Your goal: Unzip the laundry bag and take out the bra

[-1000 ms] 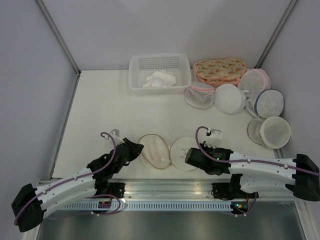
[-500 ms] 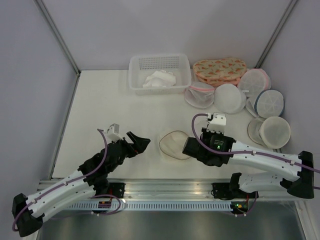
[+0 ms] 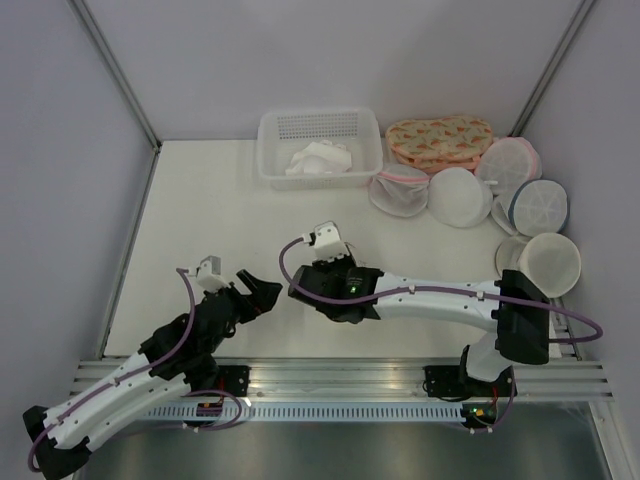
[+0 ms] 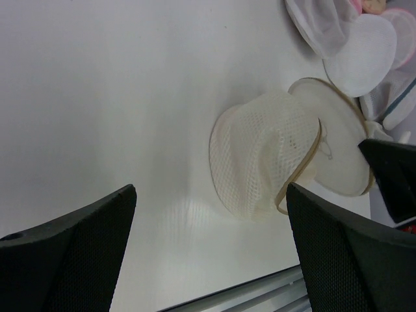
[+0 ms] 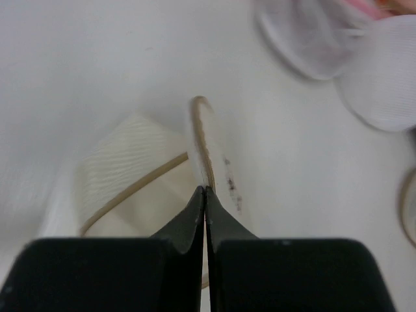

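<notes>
Small round cream mesh laundry bag (image 4: 260,162), tan-rimmed, sits near the bench's front edge, about midway along.

Right gripper (image 5: 205,190): jaws clamped on the tan rim, likely to hold the opening up.

Left gripper (image 3: 264,286): jaws apart, clear of the bag, probably ready to reach in.

From above, the right arm hides the bag. Bra and zip pull not made out.

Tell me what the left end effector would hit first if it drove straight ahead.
Probably the laundry bag, straight ahead between the open left end effector's fingers, though depth is unclear.
</notes>
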Controlling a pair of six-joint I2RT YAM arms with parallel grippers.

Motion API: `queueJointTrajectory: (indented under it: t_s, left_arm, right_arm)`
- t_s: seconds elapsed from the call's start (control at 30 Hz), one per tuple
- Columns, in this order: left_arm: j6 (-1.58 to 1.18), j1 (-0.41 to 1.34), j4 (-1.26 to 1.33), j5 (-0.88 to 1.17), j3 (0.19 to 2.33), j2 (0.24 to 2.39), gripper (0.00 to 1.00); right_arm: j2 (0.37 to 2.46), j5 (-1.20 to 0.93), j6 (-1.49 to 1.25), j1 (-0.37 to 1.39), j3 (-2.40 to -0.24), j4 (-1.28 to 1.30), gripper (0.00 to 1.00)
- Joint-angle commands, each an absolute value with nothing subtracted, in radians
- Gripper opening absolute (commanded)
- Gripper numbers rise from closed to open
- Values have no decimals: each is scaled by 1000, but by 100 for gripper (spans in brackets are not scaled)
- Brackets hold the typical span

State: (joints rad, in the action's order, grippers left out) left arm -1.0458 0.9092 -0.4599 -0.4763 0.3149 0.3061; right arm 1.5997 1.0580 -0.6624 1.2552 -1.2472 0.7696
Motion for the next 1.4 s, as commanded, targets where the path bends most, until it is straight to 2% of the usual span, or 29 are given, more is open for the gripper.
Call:
queueJointTrajectory:
  t_s: [0.0, 0.07, 0.1, 0.13, 0.17, 0.2, 0.23, 0.33, 0.37, 0.53, 0.67, 0.83, 0.9, 1.2, 1.37]
  left_arm:
    - [-1078, 905, -511, -522, 353, 295, 100]
    - [-1078, 905, -511, -528, 351, 295, 100]
    - [-1077, 907, -511, -531, 354, 295, 100]
    - [-1077, 907, -509, -532, 356, 295, 100]
    - [-1078, 907, -505, -534, 356, 295, 100]
    - [-1075, 907, -502, -534, 356, 296, 100]
    - [-1069, 907, -474, -532, 356, 299, 100]
    - [-987, 907, -376, -474, 341, 307, 100]
    - [-953, 907, -265, -409, 324, 317, 100]
    - [-766, 907, 49, -230, 298, 438, 100]
    - [-651, 905, 162, -125, 392, 715, 100]
    - [-574, 907, 6, -124, 651, 1072, 100]
    - [-558, 910, 6, -124, 678, 1168, 100]
    - [-496, 930, -104, -238, 758, 1310, 100]
    - [-453, 931, -71, -106, 761, 1361, 97]
  right_arm:
    - [1569, 746, -459, 1299, -1208, 480, 0]
    - [1490, 558, -414, 1301, -1096, 370, 4]
    - [1462, 425, -411, 1301, -1063, 298, 12]
    - [1410, 372, -411, 1301, -1010, 273, 25]
    - [1388, 341, -416, 1299, -993, 262, 47]
    - [1367, 318, -420, 1301, -980, 261, 57]
    - [1323, 322, -434, 1301, -957, 259, 74]
    - [1206, 421, -466, 1299, -914, 267, 92]
    - [1175, 467, -480, 1301, -907, 275, 98]
    - [941, 731, -572, 1296, -833, 305, 98]
    - [790, 853, -641, 1289, -758, 339, 98]
    - [775, 893, -730, 1287, -781, 477, 98]
    - [784, 896, -747, 1287, -782, 523, 98]
    - [735, 916, -782, 1285, -746, 564, 98]
    - [756, 925, -793, 1284, -745, 569, 98]
